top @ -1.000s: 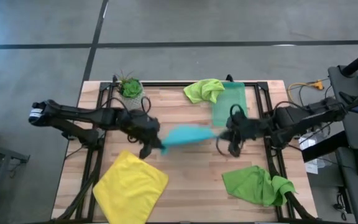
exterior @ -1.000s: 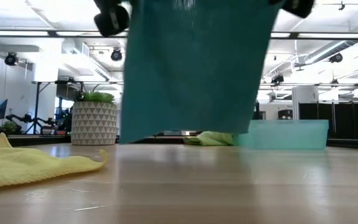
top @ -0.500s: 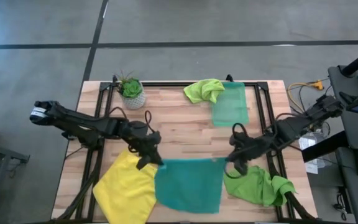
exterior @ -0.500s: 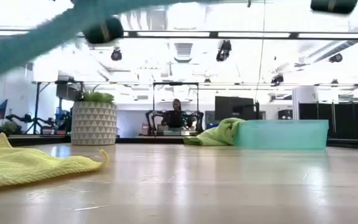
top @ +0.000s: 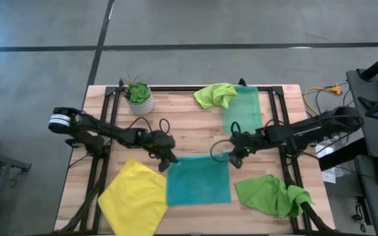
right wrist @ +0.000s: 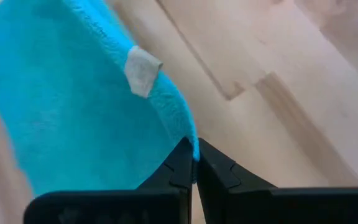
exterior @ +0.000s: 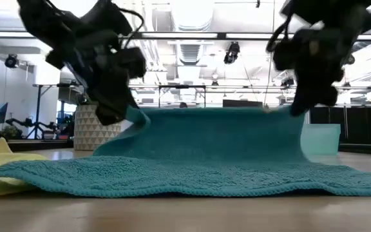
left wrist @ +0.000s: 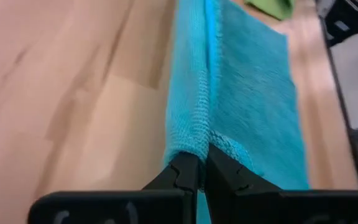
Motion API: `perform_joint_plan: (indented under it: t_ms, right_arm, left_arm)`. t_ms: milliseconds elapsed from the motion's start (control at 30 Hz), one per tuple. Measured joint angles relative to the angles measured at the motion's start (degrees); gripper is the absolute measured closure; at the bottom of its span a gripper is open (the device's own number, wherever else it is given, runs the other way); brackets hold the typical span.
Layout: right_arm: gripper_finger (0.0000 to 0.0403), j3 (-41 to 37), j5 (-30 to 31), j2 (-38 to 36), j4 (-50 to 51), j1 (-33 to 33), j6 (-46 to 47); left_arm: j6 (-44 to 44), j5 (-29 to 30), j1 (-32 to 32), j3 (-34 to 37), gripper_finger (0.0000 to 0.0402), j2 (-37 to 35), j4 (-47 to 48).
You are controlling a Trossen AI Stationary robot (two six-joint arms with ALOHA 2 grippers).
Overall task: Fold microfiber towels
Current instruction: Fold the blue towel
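The teal towel [top: 198, 180], hanging in the air a second ago, now lies only partly on the surface [top: 189, 128], its far edge still held up. The left end effector [top: 170, 159] and right end effector [top: 235, 157] each pinch a far corner, so folding can begin.

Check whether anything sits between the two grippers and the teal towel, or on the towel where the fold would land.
Nothing visible does. The left gripper and right gripper are each shut on a far corner of the teal towel, and its spread surface is bare. The yellow towel only meets its left edge.
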State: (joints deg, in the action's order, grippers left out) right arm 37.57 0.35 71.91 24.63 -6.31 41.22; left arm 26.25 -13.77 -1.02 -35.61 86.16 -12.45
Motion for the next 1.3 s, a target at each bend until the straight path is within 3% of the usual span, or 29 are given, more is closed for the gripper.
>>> perform_joint_plan:
  t_ms: [233, 333, 633, 867, 1067, 1300]
  right_arm:
    - [0.0394, 4.29, -0.46, 8.20, -1.41, 3.55, -4.76]
    - [0.0394, 6.39, 0.68, 11.06, -0.93, 4.21, -5.64]
    - [0.0390, 7.88, 5.24, 12.55, 1.73, 6.23, -5.02]
    - [0.0340, 7.78, 10.30, 8.11, 4.55, 8.25, -4.18]
    - [0.0299, 7.79, 11.44, 3.13, 4.72, 9.35, -4.19]
    - [0.0294, 7.27, 6.63, -1.72, 1.15, 5.18, -4.19]
  left_arm:
    - [-1.72, 0.45, 3.66, -2.29, 0.0400, 4.75, 0.00]
    - [-4.10, 0.54, 5.28, -2.64, 0.0379, 4.38, -0.62]
    - [-5.02, 0.56, 10.35, -1.43, 0.0230, -0.41, 1.83]
    - [-6.26, 0.60, 13.04, -1.22, 0.0142, -3.93, 7.03]
    - [-4.23, 0.71, 14.15, -0.82, 0.0130, -6.42, 7.46]
    - [3.36, 2.55, 13.32, -0.55, 0.0130, -6.15, 9.91]
